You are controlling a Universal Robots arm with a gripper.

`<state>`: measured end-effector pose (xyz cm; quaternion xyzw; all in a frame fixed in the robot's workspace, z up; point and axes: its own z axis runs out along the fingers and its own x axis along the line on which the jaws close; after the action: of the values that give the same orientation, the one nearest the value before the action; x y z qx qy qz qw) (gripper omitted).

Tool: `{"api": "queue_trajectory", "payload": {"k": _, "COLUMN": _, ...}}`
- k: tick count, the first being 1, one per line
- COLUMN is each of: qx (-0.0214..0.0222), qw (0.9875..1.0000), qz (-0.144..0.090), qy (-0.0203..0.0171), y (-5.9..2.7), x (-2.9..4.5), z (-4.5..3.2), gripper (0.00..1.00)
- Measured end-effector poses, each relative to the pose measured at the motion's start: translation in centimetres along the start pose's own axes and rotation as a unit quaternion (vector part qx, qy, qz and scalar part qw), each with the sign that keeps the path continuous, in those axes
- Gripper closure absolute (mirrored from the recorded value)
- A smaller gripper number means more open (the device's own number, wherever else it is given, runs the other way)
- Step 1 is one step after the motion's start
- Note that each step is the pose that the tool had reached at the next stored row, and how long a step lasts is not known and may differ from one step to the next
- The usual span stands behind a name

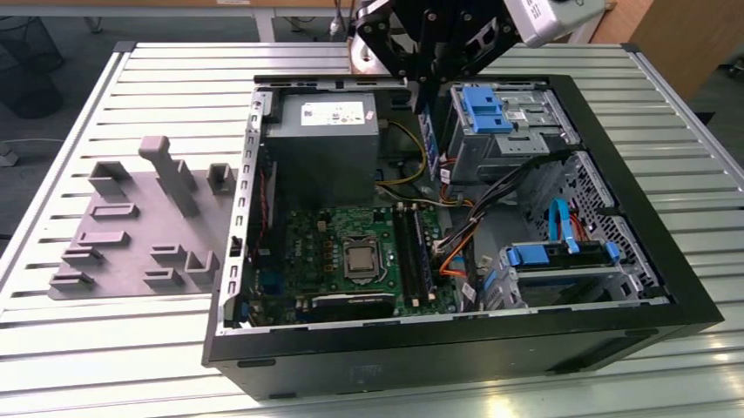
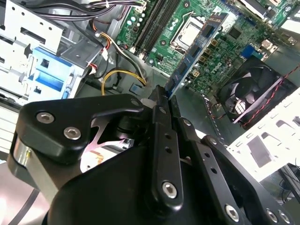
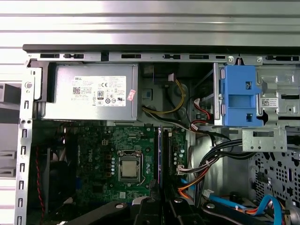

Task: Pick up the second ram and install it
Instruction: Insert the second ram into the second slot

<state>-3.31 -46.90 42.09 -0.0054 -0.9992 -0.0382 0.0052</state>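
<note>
Gripping the second ram (image 2: 194,54), fingers (image 2: 161,140) hide its end.

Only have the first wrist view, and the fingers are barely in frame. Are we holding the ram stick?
Observer: Yes. In the second wrist view the fingers are shut on one end of the blue ram stick.
Operator: Seated in a slot?
Observer: No. In the exterior view the stick hangs upright in the air, between the power supply and the drive cage, clear of the motherboard.
</note>
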Motion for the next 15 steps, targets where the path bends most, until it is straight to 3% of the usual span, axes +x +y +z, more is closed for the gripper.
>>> {"api": "queue_trajectory", "payload": {"k": 10, "qx": 0.0, "qw": 1.0, "qz": 0.0, "qy": 0.0, "y": -0.01, "x": 0.0, "z": 0.03, "gripper": 0.86}}
{"api": "queue_trajectory", "payload": {"k": 11, "qx": 0.0008, "qw": 1.0, "qz": 0.0, "qy": -0.0001, "y": 0.0, "x": 0.0, "z": 0.06, "gripper": 0.86}}
{"api": "queue_trajectory", "payload": {"k": 15, "qx": 0.0119, "qw": 0.9999, "qz": 0.0, "qy": -0.0001, "y": -0.01, "x": 0.0, "z": 0.06, "gripper": 0.86}}
